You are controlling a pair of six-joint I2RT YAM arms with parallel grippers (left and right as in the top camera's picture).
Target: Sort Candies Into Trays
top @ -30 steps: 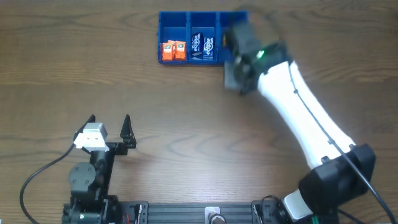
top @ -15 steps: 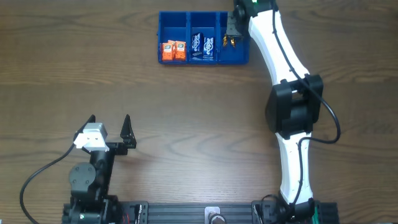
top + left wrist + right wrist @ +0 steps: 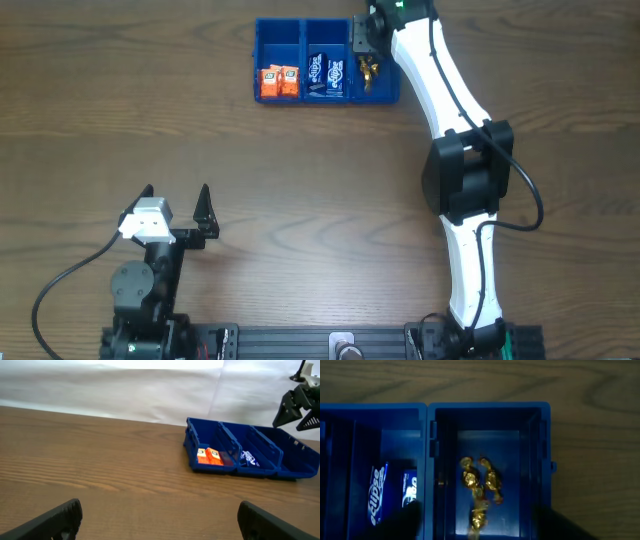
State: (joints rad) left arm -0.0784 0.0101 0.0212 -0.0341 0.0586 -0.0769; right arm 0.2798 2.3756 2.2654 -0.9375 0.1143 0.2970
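A blue tray [image 3: 258, 60] with three compartments stands at the table's far edge. Orange candies [image 3: 279, 82] lie in its left compartment, blue packs [image 3: 326, 74] in the middle one, and gold-wrapped candies [image 3: 370, 72] in the right one. My right gripper [image 3: 365, 45] hangs over the right compartment, open, with two gold candies [image 3: 480, 487] lying loose on the compartment floor below it and a third still dropping from it. My left gripper [image 3: 177, 195] stands open near its base, far from the tray [image 3: 260, 467], with nothing between its fingers. From there, the orange candies [image 3: 210, 456] and the right gripper [image 3: 300, 407] are seen across the table.
Bare wooden table stretches between the tray and both arm bases. The right arm's white links [image 3: 450, 110] run from the bottom right up to the tray. A pale wall [image 3: 125, 385] rises behind the table's far edge.
The right arm swung from just off the tray's near right corner to above the right compartment, then shifted slightly. The left arm has not moved.
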